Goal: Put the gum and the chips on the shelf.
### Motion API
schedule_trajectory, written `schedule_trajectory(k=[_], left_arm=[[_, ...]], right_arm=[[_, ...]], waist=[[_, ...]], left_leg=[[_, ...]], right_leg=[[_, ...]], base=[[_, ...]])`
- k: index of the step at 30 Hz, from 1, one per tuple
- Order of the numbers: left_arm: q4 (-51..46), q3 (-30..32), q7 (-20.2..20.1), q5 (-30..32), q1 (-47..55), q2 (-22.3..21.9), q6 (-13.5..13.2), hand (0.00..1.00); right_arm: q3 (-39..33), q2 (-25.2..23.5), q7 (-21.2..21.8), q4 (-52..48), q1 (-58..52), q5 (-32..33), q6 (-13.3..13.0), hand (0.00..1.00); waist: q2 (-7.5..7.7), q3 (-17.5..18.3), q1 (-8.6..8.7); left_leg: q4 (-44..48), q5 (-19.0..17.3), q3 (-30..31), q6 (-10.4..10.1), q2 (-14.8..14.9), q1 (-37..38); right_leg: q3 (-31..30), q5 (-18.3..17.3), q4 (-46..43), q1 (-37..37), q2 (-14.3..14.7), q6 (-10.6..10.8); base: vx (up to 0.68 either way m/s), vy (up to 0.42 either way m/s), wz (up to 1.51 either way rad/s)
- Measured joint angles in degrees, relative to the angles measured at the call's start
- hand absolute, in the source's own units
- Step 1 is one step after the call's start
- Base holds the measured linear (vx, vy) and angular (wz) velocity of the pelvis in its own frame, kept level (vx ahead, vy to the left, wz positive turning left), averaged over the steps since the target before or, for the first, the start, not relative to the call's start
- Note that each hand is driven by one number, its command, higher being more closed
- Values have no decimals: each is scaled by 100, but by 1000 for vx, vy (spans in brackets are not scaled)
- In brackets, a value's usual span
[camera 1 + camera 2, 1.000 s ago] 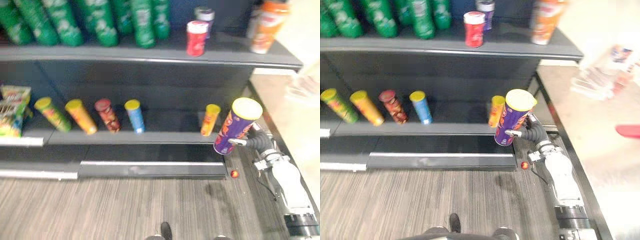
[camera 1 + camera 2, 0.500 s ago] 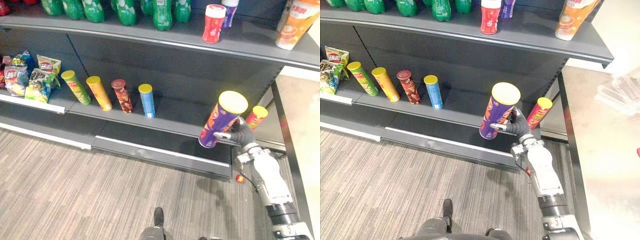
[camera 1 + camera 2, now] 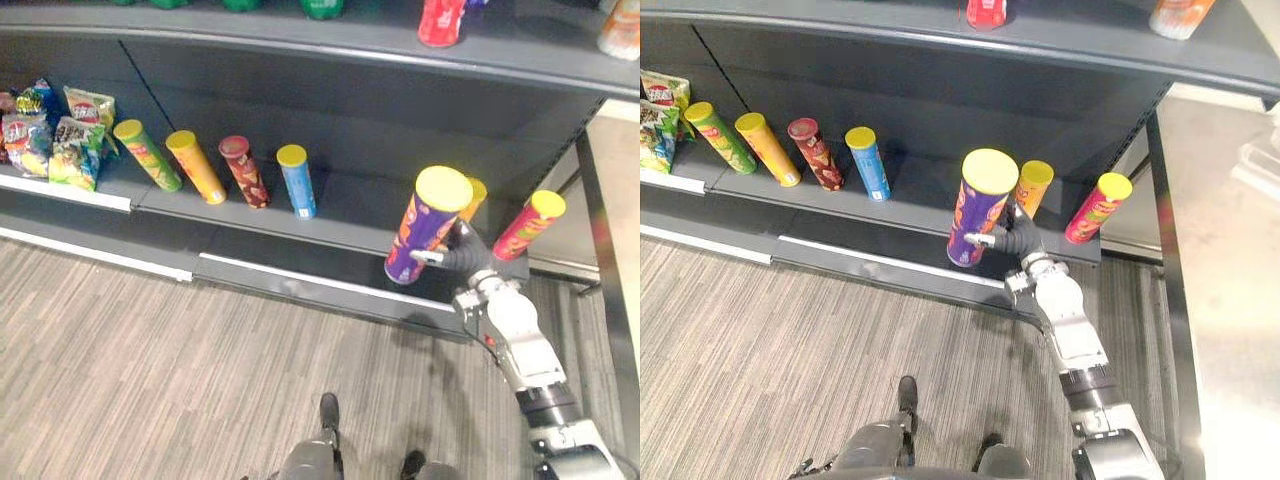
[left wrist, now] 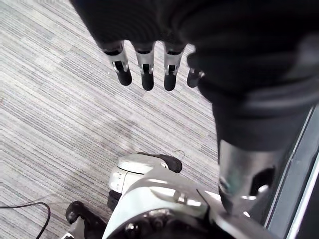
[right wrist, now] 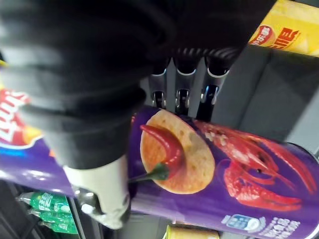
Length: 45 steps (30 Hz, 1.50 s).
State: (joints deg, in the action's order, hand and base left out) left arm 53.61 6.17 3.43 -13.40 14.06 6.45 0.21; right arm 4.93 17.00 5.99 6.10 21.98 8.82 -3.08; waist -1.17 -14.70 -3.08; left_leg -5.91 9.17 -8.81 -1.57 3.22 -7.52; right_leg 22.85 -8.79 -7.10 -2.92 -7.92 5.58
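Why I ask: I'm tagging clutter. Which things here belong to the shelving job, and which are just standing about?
Job: purple chips can, gripped by the right hand; lower shelf.
Standing about: green can, orange can, dark red can, blue can, pink can, snack bags; left hand, idle, open.

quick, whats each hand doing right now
Left hand: open, holding nothing, over the floor.
Right hand: closed around the purple chips can.

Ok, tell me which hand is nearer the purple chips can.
Right. The right hand is curled round the purple chips can before the lower shelf; the left hand hangs open over the floor, apart from it.
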Motion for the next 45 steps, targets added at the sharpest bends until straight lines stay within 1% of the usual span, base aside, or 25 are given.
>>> schedule_trajectory(k=[2, 4, 6, 8, 9, 10, 11, 12, 14, 15, 16, 18, 20, 21, 22, 24, 26, 30, 33, 35, 37, 42, 43, 45], left_arm=[[-15, -37, -45, -9, -84, 2, -1, 0], [-86, -101, -145, -198, -102, 16, 1, 0], [-160, -167, -248, -380, -148, 38, -4, 0], [-168, -247, -339, -444, -245, 46, -6, 0], [-184, -282, -388, -449, -302, 49, -7, 0], [-259, -379, -397, -450, -325, 57, -11, 0], [-302, -411, -401, -451, -341, 58, -11, 0], [-365, -481, -429, -451, -379, 67, -24, 0], [-402, -612, -436, -495, -411, 74, -64, 0], [-410, -710, -439, -644, -455, 87, -77, 0], [-408, -799, -434, -678, -507, 104, -75, 0], [-445, -918, -436, -716, -526, 146, -80, 0], [-456, -1030, -446, -903, -561, 153, -73, 0], [-463, -1102, -460, -909, -602, 154, -79, 0], [-480, -1137, -473, -909, -614, 155, -85, 0], [-566, -1334, -486, -910, -682, 163, -84, 0], [-585, -1457, -486, -916, -719, 168, -93, 0], [-671, -1754, -489, -1135, -719, 274, -100, 0], [-723, -1881, -484, -1241, -731, 285, -147, 0], [-788, -1964, -485, -1302, -729, 324, -151, 0], [-825, -1999, -487, -1338, -729, 338, -149, 0], [-899, -2158, -471, -1509, -724, 417, -159, 0], [-924, -2160, -472, -1521, -724, 417, -162, 0], [-959, -2167, -472, -1521, -713, 424, -165, 0]], right_arm=[[3, 3, -141, 0, 238, 1, 0, 100], [5, 6, -226, 0, 470, 1, -2, 100], [4, 21, -412, 2, 781, -3, -9, 100], [5, 85, -555, 12, 1029, -7, -9, 100], [12, 132, -648, 57, 1240, -30, -15, 100], [15, 142, -745, 154, 1462, -176, -19, 100], [22, 170, -808, 181, 1550, -227, -18, 100], [58, 276, -891, 205, 1695, -237, -19, 100], [137, 346, -992, 349, 1906, -298, -19, 100], [209, 363, -1075, 469, 2016, -409, -18, 100], [252, 381, -1086, 624, 2116, -446, -22, 100], [366, 407, -1122, 885, 2298, -452, -21, 100], [487, 478, -1191, 1085, 2483, -453, -22, 100], [493, 533, -1256, 1254, 2620, -455, -24, 100], [499, 565, -1298, 1340, 2683, -455, -22, 100], [503, 794, -1381, 1601, 2858, -455, -21, 100], [518, 898, -1480, 1773, 2956, -456, -22, 100], [518, 971, -1596, 2049, 3182, -579, -23, 100], [506, 1079, -1774, 2194, 3306, -658, -32, 100], [510, 1159, -1843, 2224, 3306, -660, -35, 100], [499, 1193, -1993, 2389, 3308, -664, -90, 100], [459, 1203, -2307, 2456, 3460, -680, -147, 100], [440, 1217, -2427, 2460, 3525, -682, -188, 100], [436, 1242, -2518, 2461, 3612, -691, -287, 100]], waist=[[-52, -146, -11], [-100, -250, -16], [-174, -464, -14], [-253, -646, -27], [-313, -805, -27], [-353, -880, -27], [-387, -910, -29], [-447, -994, -42], [-499, -1059, -111], [-525, -1073, -178], [-566, -1101, -196], [-598, -1121, -248], [-648, -1154, -292], [-705, -1180, -352], [-730, -1192, -370], [-890, -1266, -454], [-955, -1287, -518], [-1033, -1318, -566], [-1109, -1322, -663], [-1114, -1319, -694], [-1114, -1319, -792], [-1114, -1318, -826], [-1114, -1318, -838], [-1114, -1318, -850]], left_leg=[[1, -7, -8, 30, 2, -56], [12, -3, -17, 54, -4, -160], [38, 30, -15, 62, -9, -270], [40, 69, 11, 73, -43, -354], [41, 112, 37, 122, -80, -378], [86, 124, 77, 129, -124, -490], [191, 132, 148, 115, -140, -593], [335, 106, 172, 144, -167, -733], [418, 105, 211, 145, -206, -861], [456, 107, 260, 147, -225, -935], [523, 107, 325, 147, -252, -1014], [618, 106, 367, 146, -275, -1155], [710, 108, 450, 146, -293, -1306], [817, 106, 480, 144, -306, -1447], [852, 106, 487, 144, -310, -1495], [1041, 103, 580, 142, -354, -1695], [1162, 102, 618, 141, -360, -1850], [1396, 104, 644, 138, -359, -2155], [1496, 105, 646, 140, -362, -2357], [1581, 105, 670, 139, -360, -2496], [1625, 117, 668, 126, -357, -2573], [1720, 135, 703, 105, -368, -2783], [1729, 146, 700, 104, -380, -2812], [1764, 149, 718, 105, -386, -2839]], right_leg=[[-23, -1, -90, 95, -16, -2], [-55, -2, -168, 242, -33, -2], [-68, -7, -327, 412, -68, -7], [-68, -63, -511, 556, -127, -13], [-67, -143, -656, 617, -177, -7], [-63, -218, -834, 775, -234, 11], [-56, -246, -907, 837, -246, -2], [-57, -305, -1046, 941, -318, -11], [-59, -401, -1248, 1095, -373, -3], [-58, -464, -1380, 1195, -409, -12], [-51, -526, -1491, 1246, -438, -16], [-50, -629, -1705, 1403, -514, -41], [-49, -714, -1870, 1554, -539, -47], [-40, -780, -2050, 1694, -576, -66], [-38, -811, -2127, 1759, -594, -82], [35, -937, -2400, 1917, -669, -89], [50, -1007, -2578, 2066, -710, -117], [50, -1122, -2910, 2385, -774, -182], [17, -1199, -3150, 2647, -831, -198], [26, -1254, -3292, 2785, -853, -223], [29, -1306, -3428, 2895, -917, -254], [48, -1408, -3656, 3120, -978, -291], [44, -1436, -3716, 3163, -1004, -292], [62, -1464, -3758, 3176, -1016, -307]], base=[[-57, 19, -4], [-48, 30, -3], [-15, 18, 4], [-26, 27, 13], [-24, 14, 18], [-19, 8, 23], [-11, 0, 28], [12, -5, 28], [10, -12, 19], [6, -48, 22], [4, -63, 28], [-9, -43, 24], [-28, -53, 15], [-35, -56, 13], [-50, -61, 21], [-71, -64, 25], [-70, -63, 15], [-60, -66, 7], [-69, -78, 2], [-53, -79, 8], [-35, -92, 3], [-16, -79, 7], [-2, -94, 6], [6, -83, 6]])
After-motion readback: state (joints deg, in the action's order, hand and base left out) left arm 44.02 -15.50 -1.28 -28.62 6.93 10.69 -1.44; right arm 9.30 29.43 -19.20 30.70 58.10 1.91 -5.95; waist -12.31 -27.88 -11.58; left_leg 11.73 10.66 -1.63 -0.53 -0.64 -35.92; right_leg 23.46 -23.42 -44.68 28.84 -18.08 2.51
